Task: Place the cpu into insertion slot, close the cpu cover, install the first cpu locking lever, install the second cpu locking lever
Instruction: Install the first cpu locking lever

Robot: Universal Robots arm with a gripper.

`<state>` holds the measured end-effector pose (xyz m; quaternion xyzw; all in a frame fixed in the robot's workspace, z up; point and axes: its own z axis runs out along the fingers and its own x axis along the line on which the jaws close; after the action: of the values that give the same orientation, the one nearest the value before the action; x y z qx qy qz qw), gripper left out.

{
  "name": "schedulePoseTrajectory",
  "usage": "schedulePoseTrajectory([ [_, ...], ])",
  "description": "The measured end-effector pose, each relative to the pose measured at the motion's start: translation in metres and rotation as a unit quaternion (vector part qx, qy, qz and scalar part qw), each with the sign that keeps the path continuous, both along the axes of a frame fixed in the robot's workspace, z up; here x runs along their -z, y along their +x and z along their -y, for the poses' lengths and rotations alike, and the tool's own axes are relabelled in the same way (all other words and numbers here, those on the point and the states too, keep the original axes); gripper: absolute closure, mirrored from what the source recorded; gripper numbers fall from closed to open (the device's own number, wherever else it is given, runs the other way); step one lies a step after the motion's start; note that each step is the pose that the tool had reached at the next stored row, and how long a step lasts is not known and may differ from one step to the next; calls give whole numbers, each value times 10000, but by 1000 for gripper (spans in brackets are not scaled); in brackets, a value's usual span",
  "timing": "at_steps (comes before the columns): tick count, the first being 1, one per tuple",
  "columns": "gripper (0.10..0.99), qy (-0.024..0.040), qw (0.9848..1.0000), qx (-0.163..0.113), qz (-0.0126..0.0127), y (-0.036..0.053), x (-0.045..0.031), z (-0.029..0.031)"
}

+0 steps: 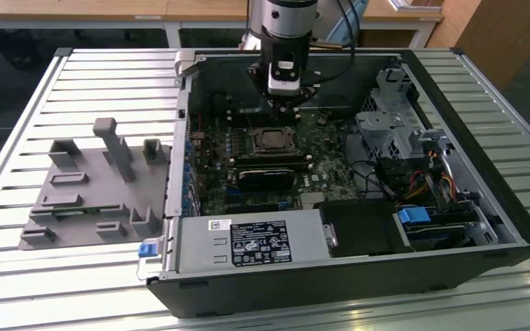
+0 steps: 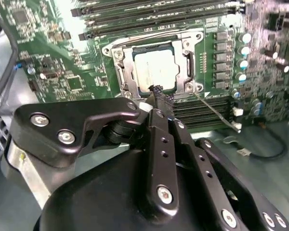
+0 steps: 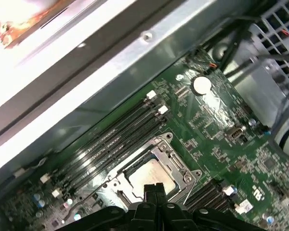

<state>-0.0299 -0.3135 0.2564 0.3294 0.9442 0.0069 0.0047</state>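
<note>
The cpu (image 2: 156, 70) (image 3: 149, 177) lies flat in the insertion slot (image 1: 270, 140) on the green board, its pale metal top showing. The silvery cpu cover (image 2: 119, 72) (image 3: 174, 161) lies down around it as a frame. One thin wire lever (image 2: 216, 113) angles out from a socket corner, away from the frame. Another thin rod (image 2: 154, 37) runs along the socket's opposite edge. My gripper (image 2: 156, 94) (image 3: 153, 190) (image 1: 283, 103) hangs just above the socket's edge, its black fingertips pressed together with nothing between them.
Long black memory slots (image 3: 111, 139) flank the socket. The open case's metal wall (image 3: 135, 62) is close behind. A drive cage with cables (image 1: 403, 138) stands at the exterior view's right, a power supply (image 1: 246, 241) in front, and a grey fixture (image 1: 90, 186) on the slatted table.
</note>
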Motion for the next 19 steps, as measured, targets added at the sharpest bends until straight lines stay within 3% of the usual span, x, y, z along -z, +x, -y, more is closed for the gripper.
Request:
schedulePoseTrajectory([
  [5,980,0,9990,-455,0,0,3,0],
  [10,980,0,9959,-906,0,0,6,0],
  [15,980,0,9907,-1359,0,0,10,0],
  [19,980,0,9850,-1727,0,0,12,0],
])
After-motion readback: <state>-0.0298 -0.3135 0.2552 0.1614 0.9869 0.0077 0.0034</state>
